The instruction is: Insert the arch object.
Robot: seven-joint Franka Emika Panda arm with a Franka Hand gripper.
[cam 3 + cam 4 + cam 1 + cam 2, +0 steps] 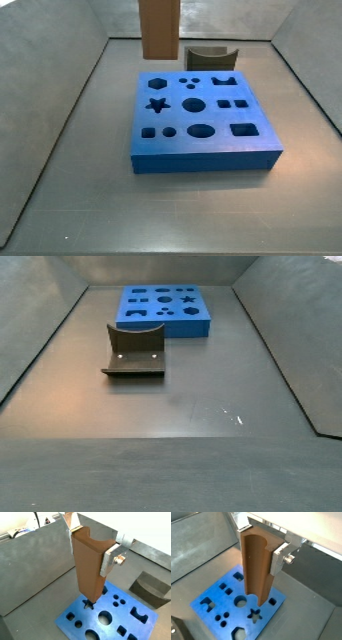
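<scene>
1. In both wrist views the pincer (93,543) sits closest to the lens, pinching the top of a tall brown post (88,569). One silver finger (110,561) shows flat against the post's side; the opposite finger shows at the post's other side.
2. The post hangs upright above the blue board (110,617), and its lower end covers part of the star-shaped hole, so whether it touches the board is hard to tell.
3. In a side view the post (159,28) is cut off by the frame's upper edge and the pincer itself is out of shot.
4. The dark holder (134,351) lies on the grey worktop (201,406) just beside the board (166,309), apart from it, notch facing up.
5. In a side view the board partly hides the dark holder (210,56), which lies towards the far wall.
6. Bare worktop runs along both long walls and the near end.
</scene>
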